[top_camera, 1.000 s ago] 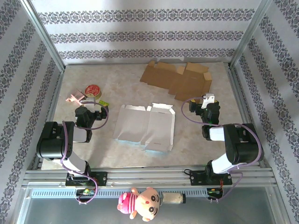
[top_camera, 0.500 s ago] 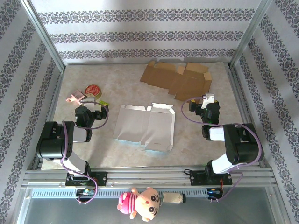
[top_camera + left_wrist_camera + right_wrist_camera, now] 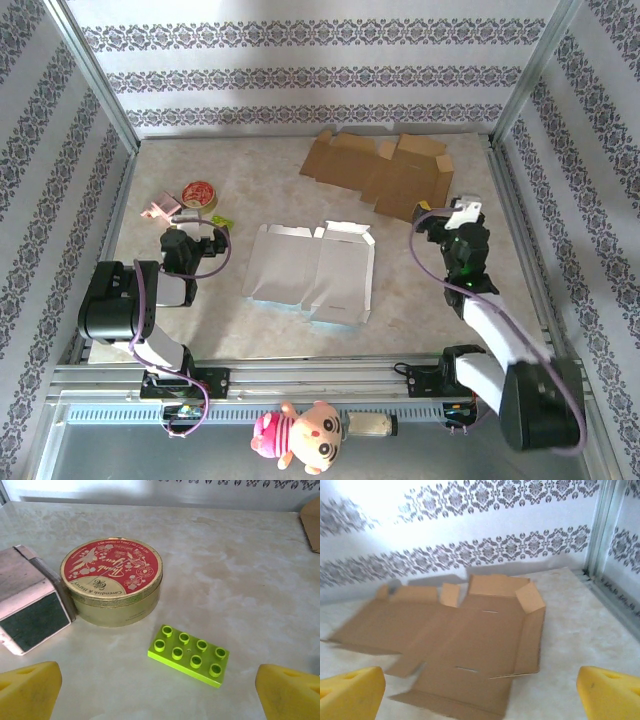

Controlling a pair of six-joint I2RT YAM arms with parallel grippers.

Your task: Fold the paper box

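Two flattened blanks are lying on the table [image 3: 250, 175]. A white paper box [image 3: 315, 272] is resting unfolded at the centre. A brown cardboard blank [image 3: 385, 172] is sitting close to it at 1 o'clock, near the far wall. I cannot tell which of the two is meant, but neither is being touched and no fold looks begun.

The white one is lying between the two arms, probably so that both can be reaching it from either side.

The right gripper [image 3: 452, 222] is hovering at 3 o'clock of the white box, its yellow pads [image 3: 350, 692] spread wide and carrying nothing. It is facing 12 o'clock, straight at the brown cardboard blank [image 3: 465, 645], one side flap of which is standing slightly raised.

The left gripper [image 3: 193, 230] is waiting at 9 o'clock, also gaping and empty. It is pointing at a round red-lidded tin [image 3: 112, 580], with a lime-green toy brick [image 3: 190, 655] near it and a small carton [image 3: 27, 605] close against the tin's other side.

Bare tabletop is running all round the white box, giving room to slide under its edges. That clutter is crowding the left arm's 12 o'clock. An aluminium frame rail [image 3: 510, 210] is passing close at the right arm's 3 o'clock, so swinging outward there looks tight.
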